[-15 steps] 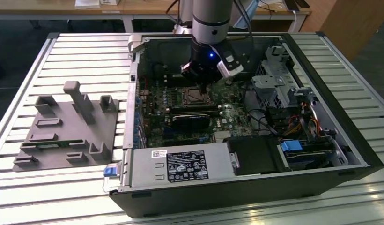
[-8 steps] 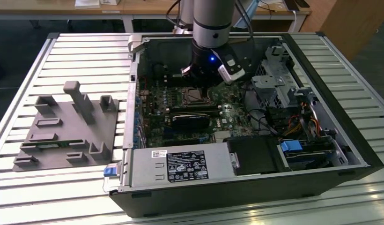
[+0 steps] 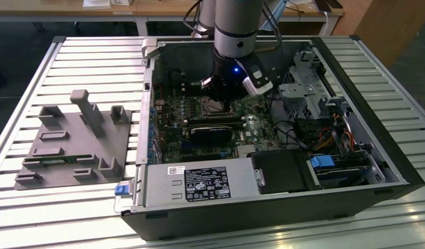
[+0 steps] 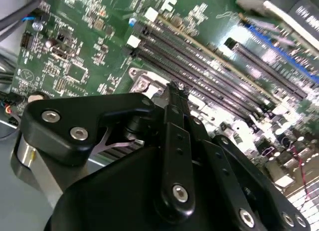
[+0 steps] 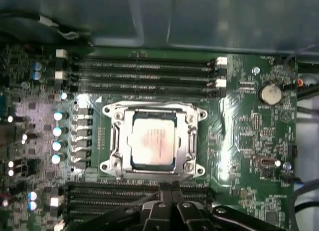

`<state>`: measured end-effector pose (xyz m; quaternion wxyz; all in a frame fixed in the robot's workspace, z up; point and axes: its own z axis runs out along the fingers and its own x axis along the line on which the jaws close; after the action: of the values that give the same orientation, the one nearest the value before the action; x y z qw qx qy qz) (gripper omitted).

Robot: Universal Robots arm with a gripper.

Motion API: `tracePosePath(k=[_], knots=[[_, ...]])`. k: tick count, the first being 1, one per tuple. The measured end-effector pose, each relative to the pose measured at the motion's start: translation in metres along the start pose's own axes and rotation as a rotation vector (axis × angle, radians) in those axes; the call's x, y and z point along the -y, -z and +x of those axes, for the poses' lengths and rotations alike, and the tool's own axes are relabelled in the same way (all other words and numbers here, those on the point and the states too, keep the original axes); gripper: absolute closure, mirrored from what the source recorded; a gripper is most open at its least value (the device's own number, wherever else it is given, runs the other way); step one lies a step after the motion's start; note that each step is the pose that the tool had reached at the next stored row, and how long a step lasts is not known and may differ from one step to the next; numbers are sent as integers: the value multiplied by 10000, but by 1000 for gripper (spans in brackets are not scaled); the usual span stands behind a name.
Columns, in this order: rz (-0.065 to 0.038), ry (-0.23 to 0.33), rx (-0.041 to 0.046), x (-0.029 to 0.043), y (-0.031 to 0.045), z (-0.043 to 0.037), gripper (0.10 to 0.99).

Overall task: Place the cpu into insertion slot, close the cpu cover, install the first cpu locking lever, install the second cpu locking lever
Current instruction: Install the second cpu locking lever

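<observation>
Cpu (image 5: 151,141) seated, just beyond gripper (image 5: 171,193)

Grey fixture tray (image 3: 74,142) beside computer case (image 3: 378,155)

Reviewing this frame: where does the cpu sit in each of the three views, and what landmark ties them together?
Exterior view: the cpu sits on the green board, just below the gripper.
First wrist view: it lies mid-picture, inside the metal cpu cover.
Second wrist view: I cannot make it out; the gripper stands in front.
Shared landmark: the long black memory slots beside the socket.
</observation>
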<state>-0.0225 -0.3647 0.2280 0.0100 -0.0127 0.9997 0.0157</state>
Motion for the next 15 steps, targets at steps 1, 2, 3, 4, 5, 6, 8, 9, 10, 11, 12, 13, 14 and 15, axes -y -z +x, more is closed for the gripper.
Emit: tracePosePath(k=[1,2,3,4,5,6,8,9,10,11,12,13,14,15], knots=[[-69,-2,1,14,0,11,980],[-216,-3,6,23,0,19,980],[-392,-7,10,31,1,26,980],[-571,-11,15,38,1,30,980],[-750,-14,20,47,1,32,980],[-847,-16,21,62,2,34,980],[-867,-16,23,97,3,38,980],[-869,-16,23,115,4,41,980],[-870,-17,23,129,5,48,980],[-874,-19,22,138,5,60,980],[-885,-18,22,145,6,81,980],[-902,-18,23,149,7,109,980],[-922,-17,24,153,7,142,980],[-940,-16,24,155,8,181,980]])
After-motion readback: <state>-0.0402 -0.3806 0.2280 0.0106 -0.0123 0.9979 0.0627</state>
